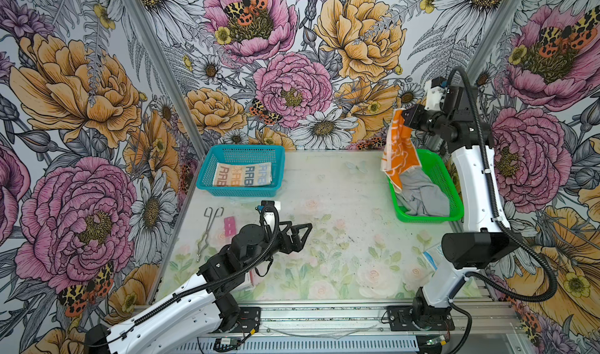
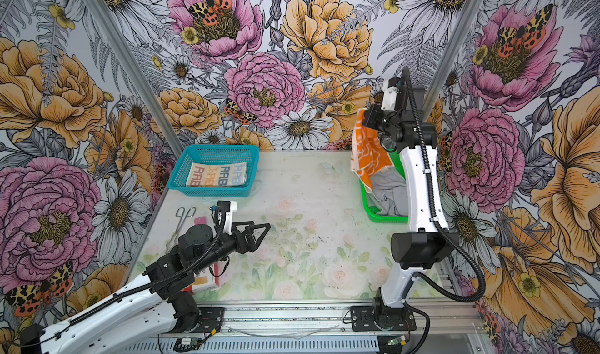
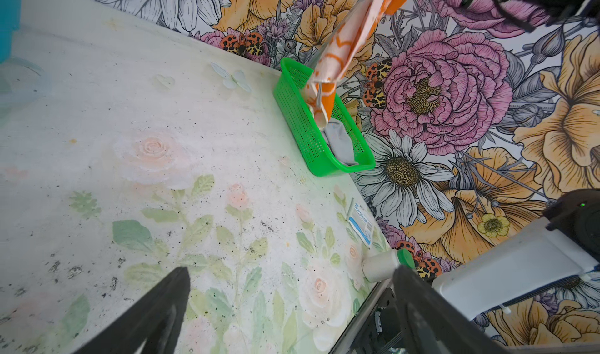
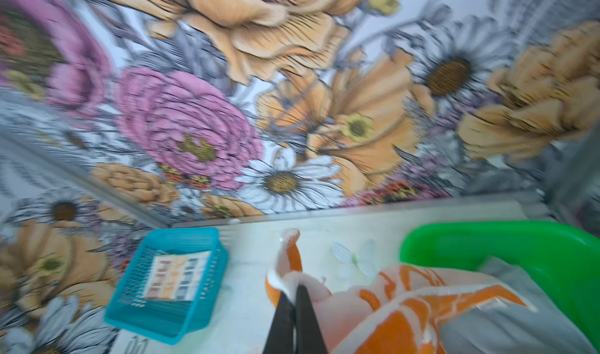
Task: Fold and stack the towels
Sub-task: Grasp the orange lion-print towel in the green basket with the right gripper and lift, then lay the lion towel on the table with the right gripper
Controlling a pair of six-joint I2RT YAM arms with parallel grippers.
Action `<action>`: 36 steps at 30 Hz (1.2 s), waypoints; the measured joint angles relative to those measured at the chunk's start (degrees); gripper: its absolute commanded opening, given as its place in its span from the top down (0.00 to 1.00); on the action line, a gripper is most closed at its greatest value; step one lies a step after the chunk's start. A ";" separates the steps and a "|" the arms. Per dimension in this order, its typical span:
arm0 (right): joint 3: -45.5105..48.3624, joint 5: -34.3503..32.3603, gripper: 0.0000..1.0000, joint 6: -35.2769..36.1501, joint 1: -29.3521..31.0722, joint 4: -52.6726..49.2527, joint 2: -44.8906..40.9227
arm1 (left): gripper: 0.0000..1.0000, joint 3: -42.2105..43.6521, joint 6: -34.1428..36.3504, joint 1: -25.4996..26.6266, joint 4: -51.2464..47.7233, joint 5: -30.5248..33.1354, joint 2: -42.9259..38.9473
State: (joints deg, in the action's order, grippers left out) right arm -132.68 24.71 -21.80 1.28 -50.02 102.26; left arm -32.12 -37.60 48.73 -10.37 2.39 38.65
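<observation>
Towels: one hangs in the air, two sit in baskets

Orange towel (image 1: 398, 148) with white flowers hangs down from the right gripper (image 1: 403, 118). That gripper is up high, at about 2 o'clock over the table (image 1: 341, 186). Its two black fingers (image 4: 283, 316) are pressed together and pinch a top corner of the cloth. The bottom of the orange towel dips into the green basket (image 1: 456, 203), which sits at 3 o'clock by the right edge of the table. The grey towel (image 1: 422, 198) lies in that basket in a crumpled heap, not folded. It is hard to tell whether the two towels touch.

Cream towel (image 1: 242, 174) with the big letters lies folded and flat in the blue basket (image 1: 207, 177). This basket sits at 10 o'clock, well apart from the green one.

The left gripper (image 1: 303, 237) is well above the table, near the middle. Its fingers are spread wide and hold nothing. It points to 3 o'clock.

Metal tongs (image 1: 209, 230) and a small pink card (image 1: 230, 223) lie at 9 o'clock, just beside the left arm. A blue and white packet (image 1: 430, 255) lies at 4 o'clock, near the right arm
</observation>
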 measured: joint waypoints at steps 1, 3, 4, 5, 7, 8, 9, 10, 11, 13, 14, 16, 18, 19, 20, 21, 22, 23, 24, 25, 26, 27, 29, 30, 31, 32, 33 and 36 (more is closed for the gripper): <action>-1.66 3.04 1.00 0.09 2.34 0.22 -0.31 | 0.02 0.00 0.00 0.00 -0.59 0.24 -0.87; -1.31 6.36 1.00 0.87 7.15 0.50 -1.53 | 0.01 0.00 0.00 0.00 -1.60 0.90 -2.91; 0.33 6.88 1.00 1.33 9.35 0.50 -2.40 | 0.01 0.02 -0.02 0.00 -2.05 1.22 -3.93; 3.63 7.26 1.00 1.46 11.80 1.07 -3.87 | 0.01 0.13 0.00 0.00 -2.38 1.60 -4.92; 11.74 7.26 1.00 1.27 14.36 2.14 -6.86 | 0.01 0.50 -0.02 0.00 -3.06 2.25 -6.29; 18.23 6.69 1.00 0.68 14.73 4.22 -9.16 | 0.01 0.72 -0.02 0.00 -3.41 2.51 -6.60; 25.11 5.81 1.00 -0.15 14.75 6.62 -11.52 | 0.01 0.90 -0.02 0.00 -3.67 2.73 -6.78; 34.27 4.63 1.00 -1.84 14.51 10.73 -14.40 | 0.01 1.05 -0.07 0.00 -4.13 2.95 -6.78; 44.61 3.37 1.00 -4.17 14.27 15.34 -17.38 | 0.01 1.11 -0.22 -0.02 -4.79 3.21 -6.58; 60.94 1.42 1.00 -8.17 14.12 22.47 -20.79 | 0.01 1.14 -0.70 -0.02 -6.12 3.65 -5.86; 69.75 0.26 1.00 -10.73 14.21 26.29 -21.75 | 0.01 1.11 -1.09 -0.02 -7.08 3.89 -5.29; 81.64 -1.42 1.00 -13.90 15.50 29.99 -22.21 | 0.01 0.81 -1.51 -0.11 -9.70 4.28 -3.89; 91.06 -2.62 1.00 -16.68 18.16 32.00 -23.26 | 0.01 -0.37 -1.53 -0.33 -13.27 4.31 -1.55; 94.44 -2.91 1.00 -17.79 19.30 32.63 -24.50 | 0.01 -1.22 -1.49 -0.63 -14.91 4.22 -0.02; 97.74 -3.02 1.00 -18.97 20.72 33.29 -26.51 | 0.03 -2.05 -1.42 -1.14 -16.26 3.76 1.99; 99.80 -3.06 1.00 -19.65 21.44 33.81 -28.37 | 0.05 -2.54 -1.46 -1.55 -17.03 3.34 3.63; 101.77 -3.13 1.00 -20.52 21.92 34.53 -30.53 | 0.08 -3.06 -1.38 -2.10 -17.79 2.67 5.92; 103.45 -3.34 1.00 -21.38 22.27 35.21 -32.70 | 0.11 -3.28 -1.36 -2.47 -18.38 2.08 8.09; 104.59 -3.48 1.00 -22.05 22.56 35.69 -34.34 | 0.13 -3.32 -1.33 -2.64 -18.82 1.73 10.60; 105.66 -3.61 1.00 -22.86 23.15 35.69 -36.09 | 0.14 -3.32 -1.31 -2.78 -19.45 1.42 12.90; 106.40 -3.93 1.00 -23.47 23.63 35.52 -37.42 | 0.14 -3.32 -1.31 -2.80 -20.09 1.29 14.73; 107.08 -4.33 1.00 -24.28 24.57 34.69 -39.08 | 0.14 -3.32 -1.29 -2.80 -20.70 1.14 16.57; 107.91 -5.46 1.00 -25.79 26.99 32.24 -42.42 | 0.15 -3.34 -1.27 -2.80 -21.14 0.96 18.82; 108.21 -5.79 1.00 -26.49 28.11 30.95 -44.04 | 0.15 -3.41 -1.27 -2.80 -21.09 0.96 19.65; 108.41 -6.16 1.00 -27.21 29.09 29.09 -45.94 | 0.16 -3.63 -1.27 -2.89 -21.09 0.98 20.79; 108.50 -6.58 1.00 -27.98 30.08 27.08 -47.67 | 0.16 -4.00 -1.25 -3.08 -21.11 1.01 21.77; 108.48 -7.13 1.00 -28.61 30.86 24.76 -49.37 | 0.17 -4.59 -1.20 -3.32 -21.11 1.05 22.95; 108.13 -9.51 1.00 -30.49 33.09 16.68 -54.16 | 0.19 -6.86 -0.68 -4.76 -20.31 1.11 26.45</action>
State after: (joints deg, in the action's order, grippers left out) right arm -24.56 15.20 -52.29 34.37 -33.34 48.10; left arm -38.98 -38.28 43.97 -30.68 3.51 65.10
